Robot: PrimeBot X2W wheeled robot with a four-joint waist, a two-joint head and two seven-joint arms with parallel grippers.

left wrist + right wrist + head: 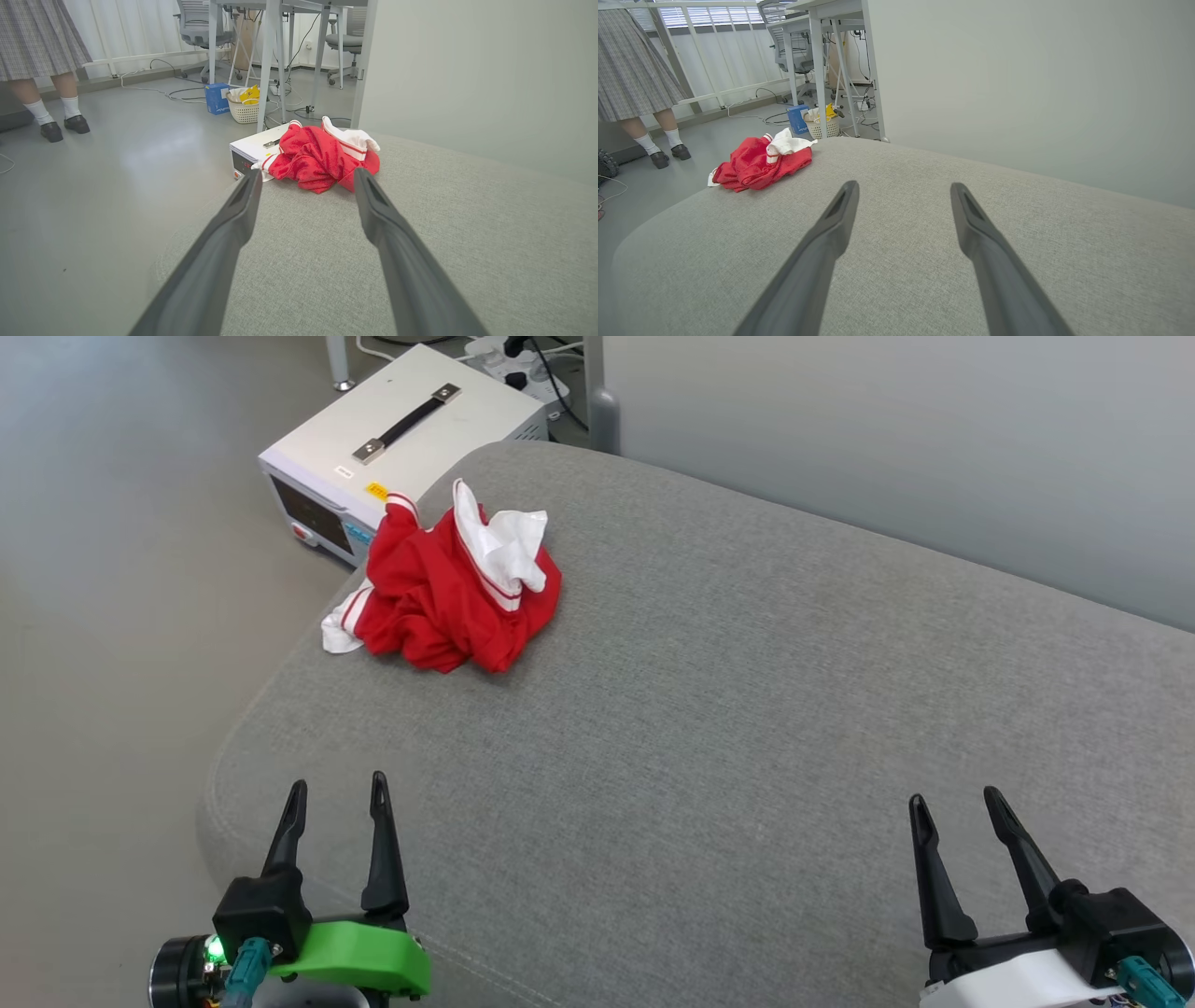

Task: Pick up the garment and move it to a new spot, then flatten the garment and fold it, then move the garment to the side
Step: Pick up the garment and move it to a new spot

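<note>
The garment [448, 597], at eleven o'clock in the head view, is bunched, its inner folds hidden. The person [37, 42] at ten o'clock in the left wrist view is cut off above the skirt. The label on the white box [467, 415] is too small to read.

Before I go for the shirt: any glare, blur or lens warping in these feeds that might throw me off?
Head view: soft, even light, garment sharp, barely any shadow. Left wrist view: left gripper's fingers blurred up close, pale sheen on the floor, wide-angle stretch at the edges. Right wrist view: right gripper's fingers likewise soft, garment small yet clear.
</note>
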